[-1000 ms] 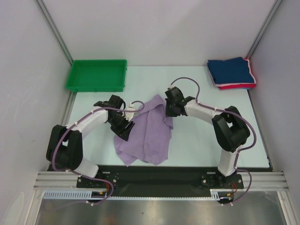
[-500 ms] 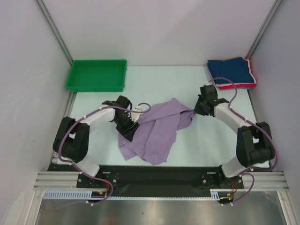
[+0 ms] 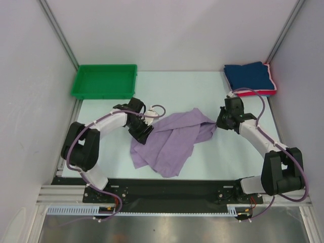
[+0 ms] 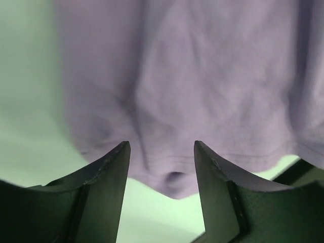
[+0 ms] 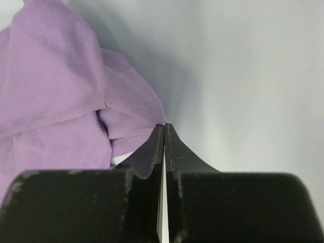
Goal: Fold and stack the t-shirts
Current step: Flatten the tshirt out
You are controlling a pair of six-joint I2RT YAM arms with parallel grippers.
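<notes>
Left arm [image 3: 104, 124] and right arm [image 3: 255, 139]: white links, black joints, purple cable [image 3: 259, 98] looped outside. Left pincer [image 4: 161, 145] and right pincer [image 5: 163, 126]: black tapered fingers [image 4: 109, 172].

Plain, unpatterned cloth is recorded throughout: lavender t-shirt [image 3: 172, 142], navy t-shirt [image 3: 248, 76], pink-red t-shirt [image 3: 257, 93]. The tray [image 3: 104, 81] is coloured solid green, the table [image 3: 212, 157] pale mint.

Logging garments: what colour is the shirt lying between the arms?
The shirt is pale lavender purple; top external view best.
</notes>
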